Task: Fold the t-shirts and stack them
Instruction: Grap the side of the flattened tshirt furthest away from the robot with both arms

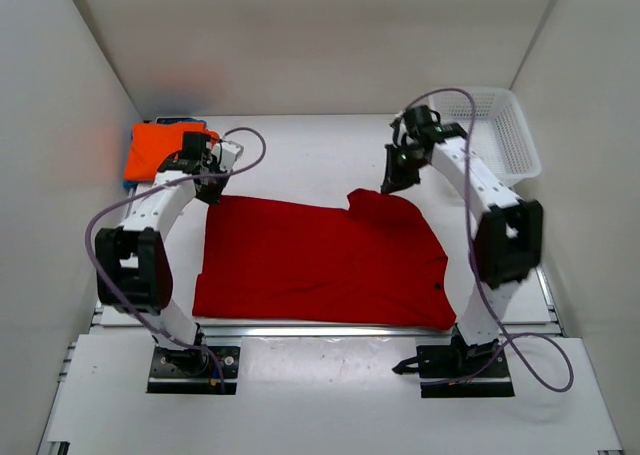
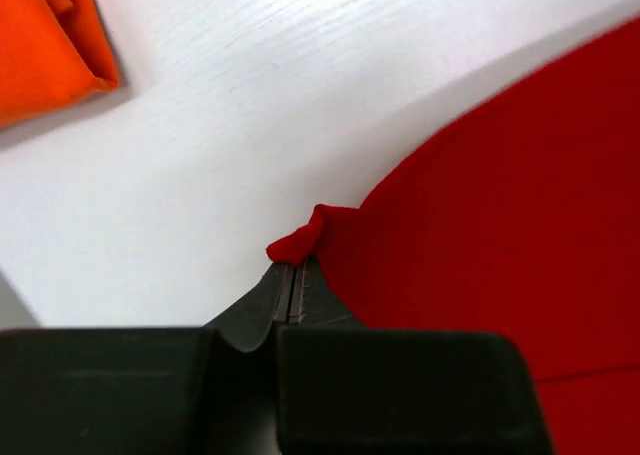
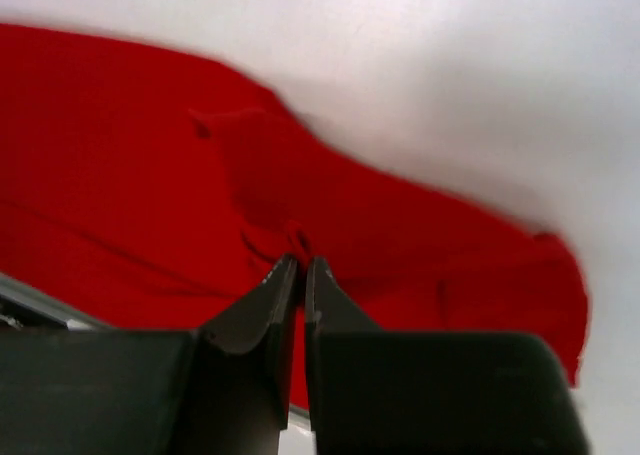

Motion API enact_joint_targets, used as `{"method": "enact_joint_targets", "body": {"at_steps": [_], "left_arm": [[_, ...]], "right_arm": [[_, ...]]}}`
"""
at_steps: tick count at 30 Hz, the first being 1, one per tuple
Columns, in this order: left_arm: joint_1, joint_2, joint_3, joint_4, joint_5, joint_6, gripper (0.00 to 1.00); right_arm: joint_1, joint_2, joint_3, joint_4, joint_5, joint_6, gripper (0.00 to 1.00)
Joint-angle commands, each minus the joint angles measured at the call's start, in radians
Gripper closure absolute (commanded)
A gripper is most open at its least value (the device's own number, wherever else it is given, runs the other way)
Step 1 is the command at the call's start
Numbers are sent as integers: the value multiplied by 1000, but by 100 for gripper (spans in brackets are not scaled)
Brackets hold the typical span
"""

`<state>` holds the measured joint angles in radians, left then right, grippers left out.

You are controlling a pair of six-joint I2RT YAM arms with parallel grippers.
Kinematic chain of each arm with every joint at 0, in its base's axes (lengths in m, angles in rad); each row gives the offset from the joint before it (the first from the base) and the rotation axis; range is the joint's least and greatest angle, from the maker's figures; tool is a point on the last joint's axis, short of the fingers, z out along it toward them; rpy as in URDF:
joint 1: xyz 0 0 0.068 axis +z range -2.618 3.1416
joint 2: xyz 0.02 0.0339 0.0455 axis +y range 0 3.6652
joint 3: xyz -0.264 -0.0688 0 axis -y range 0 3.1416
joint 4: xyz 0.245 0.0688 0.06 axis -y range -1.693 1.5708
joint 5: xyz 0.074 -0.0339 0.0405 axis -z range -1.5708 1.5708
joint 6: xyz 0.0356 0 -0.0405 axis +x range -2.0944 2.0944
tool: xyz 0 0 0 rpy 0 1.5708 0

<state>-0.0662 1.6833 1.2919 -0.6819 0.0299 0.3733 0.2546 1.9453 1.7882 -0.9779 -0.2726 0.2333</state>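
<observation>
Left gripper point(image 2: 292, 275): jaws pressed together with no gap between them, nipping a small bunched corner of the red t-shirt point(image 2: 500, 225). The pinched tuft stands up just ahead of the fingertips. The rest of the garment spreads away to the gripper's right, lying flat on the white table point(image 2: 250, 95). The folded orange t-shirt point(image 2: 45, 45) lies beyond the tips and off to the gripper's left, well apart from the red cloth and not touched.

Right gripper point(image 3: 303, 270): jaws drawn to a hairline slit, with creased red cloth gathered right at the tips — it holds a fold of the same red t-shirt point(image 3: 150, 175). The garment extends ahead of the fingers and to both sides of them; bare table shows beyond its far edge.

Overhead view: the red t-shirt point(image 1: 320, 265) lies open between the two arms, its far-left corner at the left gripper point(image 1: 210, 195) and a raised flap on its far edge at the right gripper point(image 1: 388, 185). The orange t-shirt point(image 1: 160, 147) sits folded just behind the left gripper, toward the far-left corner. A white lattice basket point(image 1: 505, 125) stands beyond the right gripper, to its right — apart from both the gripper and the red cloth.
</observation>
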Motion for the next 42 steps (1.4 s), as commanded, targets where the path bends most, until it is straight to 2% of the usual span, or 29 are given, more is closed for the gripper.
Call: {"method": "enact_joint_targets", "body": {"at_steps": [1, 2, 4, 7, 13, 18, 26, 31, 34, 36, 42], "left_arm": [[-38, -155, -139, 71, -28, 203, 100], [-55, -184, -184, 84, -57, 243, 100], [-57, -220, -238, 94, -94, 272, 100], [-89, -287, -313, 116, -91, 299, 100], [-118, -387, -384, 137, -124, 363, 100], [-90, -456, -477, 144, -120, 534, 100], [-158, -496, -602, 265, -202, 680, 100], [-159, -508, -652, 292, -217, 745, 100], [-158, -499, -683, 387, -257, 733, 100], [-173, -478, -654, 404, -256, 689, 100], [-205, -288, -400, 439, -301, 515, 100]], "right_arm": [[0, -277, -371, 158, 7, 56, 100], [-17, -375, -509, 224, -8, 95, 99], [-40, -510, -673, 301, -54, 149, 100], [-40, -666, -834, 350, -34, 201, 100], [-81, -859, -1015, 390, -91, 255, 100], [-110, -986, -1101, 415, -114, 267, 100], [-34, -1045, -1207, 501, -115, 345, 100], [-44, -1083, -1243, 458, -117, 330, 100], [-57, -1128, -1263, 441, -108, 337, 99], [-81, -1134, -1274, 459, -125, 340, 100], [-155, -994, -1132, 531, -116, 291, 100]]}}
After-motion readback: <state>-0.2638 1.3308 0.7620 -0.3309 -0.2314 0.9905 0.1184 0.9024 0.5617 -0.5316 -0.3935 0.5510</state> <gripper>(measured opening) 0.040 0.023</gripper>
